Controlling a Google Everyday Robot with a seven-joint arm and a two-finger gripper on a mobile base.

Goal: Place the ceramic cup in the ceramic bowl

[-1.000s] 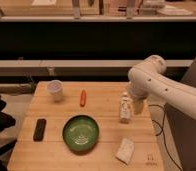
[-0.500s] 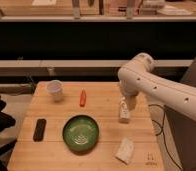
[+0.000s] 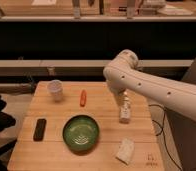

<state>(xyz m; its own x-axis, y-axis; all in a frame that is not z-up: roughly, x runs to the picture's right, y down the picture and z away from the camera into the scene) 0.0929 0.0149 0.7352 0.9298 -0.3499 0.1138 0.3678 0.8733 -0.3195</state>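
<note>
Nothing of the task appears done yet: the ceramic cup stands untouched at the table's ten o'clock corner, well apart from the empty ceramic bowl near six o'clock, while the gripper, jaws spread and empty, hovers above a white bottle toward three o'clock.

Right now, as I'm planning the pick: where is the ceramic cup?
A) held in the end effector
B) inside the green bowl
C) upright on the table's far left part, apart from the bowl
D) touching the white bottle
C: the ceramic cup stands alone near the far left corner of the table, behind the ceramic bowl. The end effector hangs near the white bottle on the right.
</note>
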